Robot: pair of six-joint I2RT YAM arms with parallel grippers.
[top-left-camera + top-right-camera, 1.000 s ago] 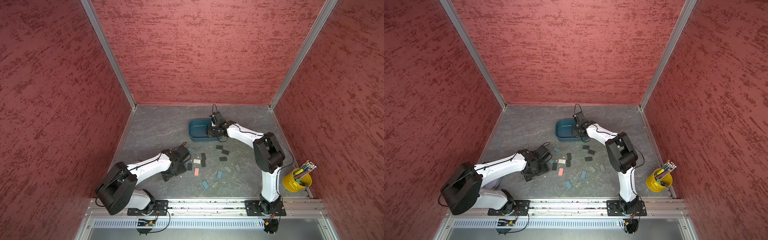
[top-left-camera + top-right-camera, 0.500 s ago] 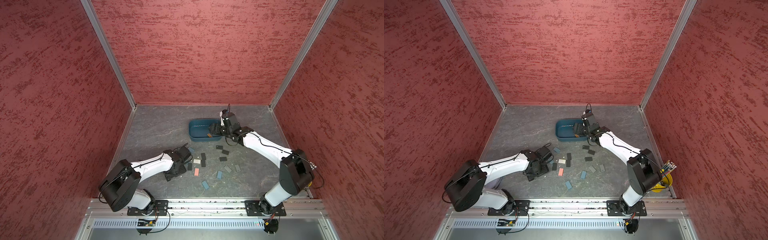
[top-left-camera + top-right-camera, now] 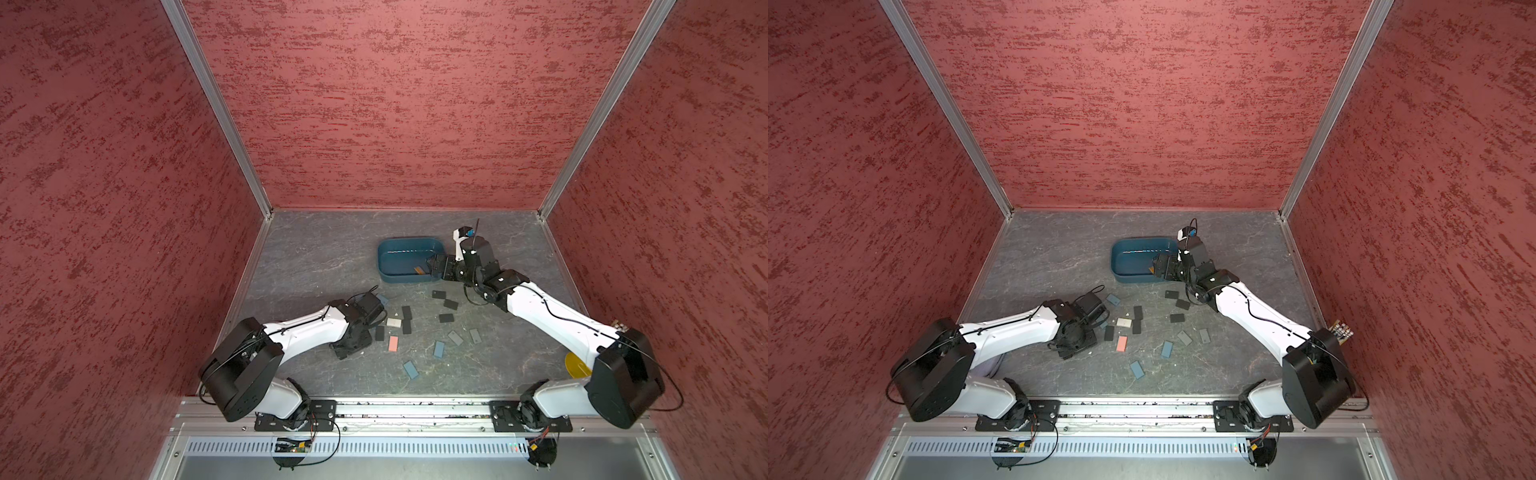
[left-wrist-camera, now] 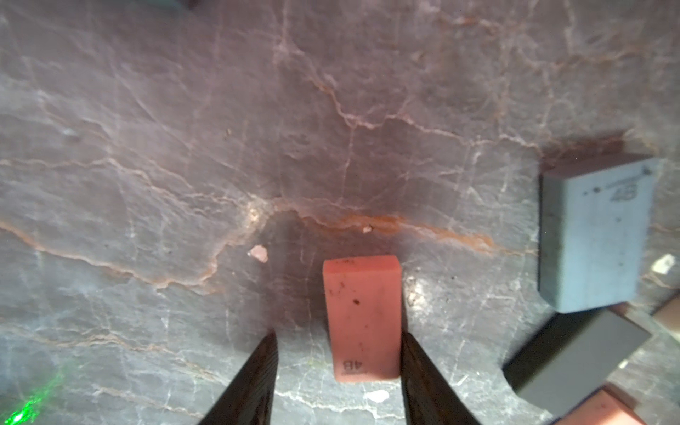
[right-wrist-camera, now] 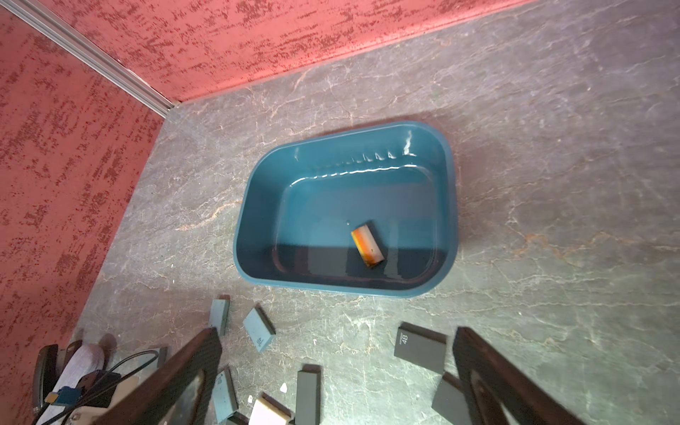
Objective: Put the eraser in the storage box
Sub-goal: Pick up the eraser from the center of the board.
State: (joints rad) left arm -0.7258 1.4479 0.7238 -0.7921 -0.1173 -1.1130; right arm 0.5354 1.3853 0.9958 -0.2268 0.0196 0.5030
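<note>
Change, right side: 1 s back the right arm stands folded with its elbow high. Now the elbow lies low and far out to the side. The right gripper (image 5: pixel 336 333) remains by the same end of the storage box (image 5: pixel 255 206).
Right tool: fingers spread wide, nothing between them.
Orange eraser (image 5: pixel 368 244): lies flat on the box floor, toward the end nearest the right gripper and clear of the walls. 1 s back the gripper covers that spot.
Reading: 1 eraser is delivered, so the right arm looks free to fetch another.
Change, left side: the arm barely shifts over the same second and the tool stays low over the table (image 4: pixel 220 147).
Left tool: the left gripper (image 4: pixel 338 334) has its jaws apart, straddling the pink eraser (image 4: pixel 362 316). 1 finger touches its long side and the other stands off, with a bare strip of table between. Not clamped.
Pink eraser, location: flat on the table between those fingers. In both top views the gripper hides it.
Judgement: a pinch looks under way. The eraser may slide a little before both fingers seat.
Remaining: more than 10 loose erasers (image 3: pixel 446 318) lie scattered between the 2 arms, all outside the box.
Writing, pink eraser: "4B" at the end lying between the fingers.
Writing, grey-blue eraser (image 4: pixel 596 239): "4B", plus finer print too blurred to read.
Writing, black eraser (image 5: pixel 419 347): "4B" in pale print; it lies on the table near the box's outer wall.
Brand: none legible.
</note>
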